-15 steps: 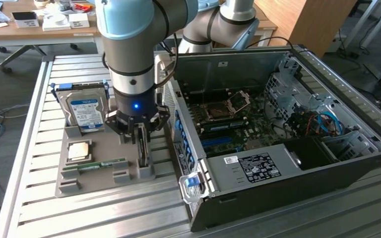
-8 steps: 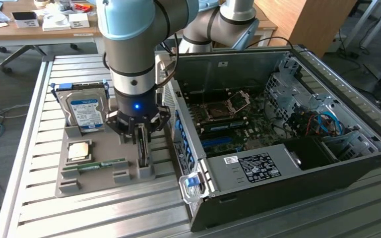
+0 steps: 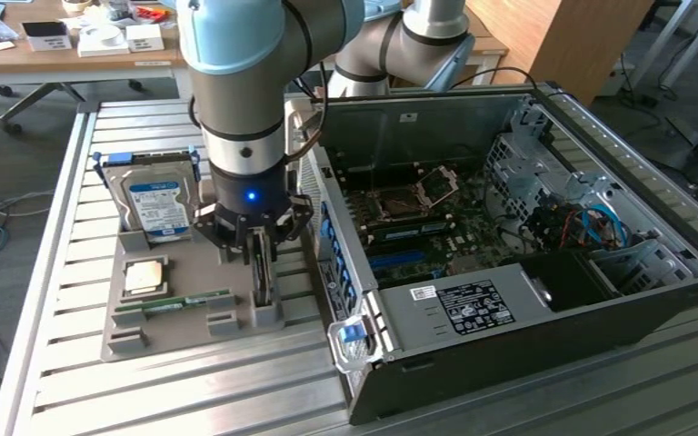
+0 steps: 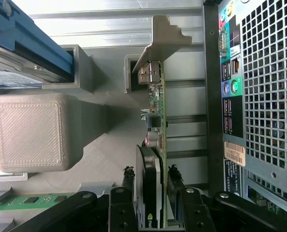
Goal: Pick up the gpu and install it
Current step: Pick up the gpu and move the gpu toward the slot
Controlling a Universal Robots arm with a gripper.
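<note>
The gpu (image 3: 262,283) stands on edge in a slot of the grey holder (image 3: 124,343), between the loose parts and the open computer case (image 3: 640,300). My gripper (image 3: 258,247) reaches straight down over it. In the wrist view the gpu (image 4: 157,116) shows its green board edge, black face and silvery end bracket (image 4: 163,36). My gripper (image 4: 151,170) straddles the card, and one black finger (image 4: 128,175) stands on each side of it, not yet closed on it. The card still sits in its slot.
On the holder are a hard drive (image 3: 161,204) with a blue-white label, a square CPU (image 3: 145,275) and a slim green memory stick (image 3: 186,300). The case lies open with its motherboard (image 3: 428,213) exposed. Its perforated rear panel (image 4: 266,96) stands close beside the card.
</note>
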